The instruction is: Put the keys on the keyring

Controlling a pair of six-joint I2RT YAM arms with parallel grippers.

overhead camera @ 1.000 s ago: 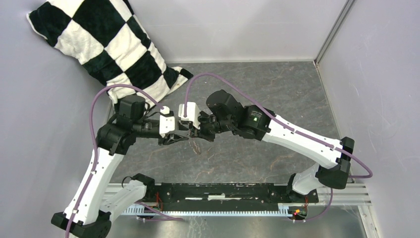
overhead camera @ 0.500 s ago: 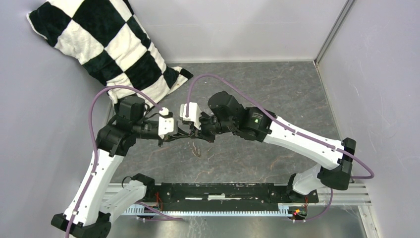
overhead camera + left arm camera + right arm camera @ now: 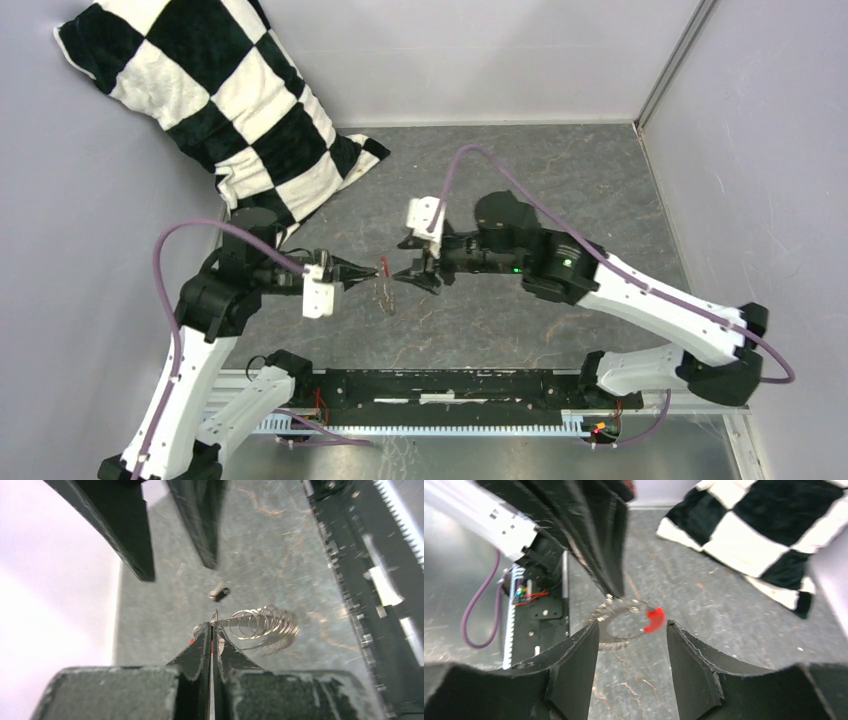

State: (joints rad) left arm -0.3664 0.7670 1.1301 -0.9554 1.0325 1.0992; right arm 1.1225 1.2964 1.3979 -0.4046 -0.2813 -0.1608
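Left wrist view: left gripper (image 3: 212,630) clamped on the rim of the keyring (image 3: 260,624), jaws pressed together. The strung silvery pieces fan off to the right of the fingertips; the red tag (image 3: 654,620) sits near the gripped spot. One loose key (image 3: 219,593) lies on the table (image 3: 280,540) just past the keyring, not touching it. Its long axis runs diagonally, lower-left to upper-right in this view; too blurred to tell which end is the head. The right gripper (image 3: 632,626) is spread wide and empty, facing the keyring from the opposite side.
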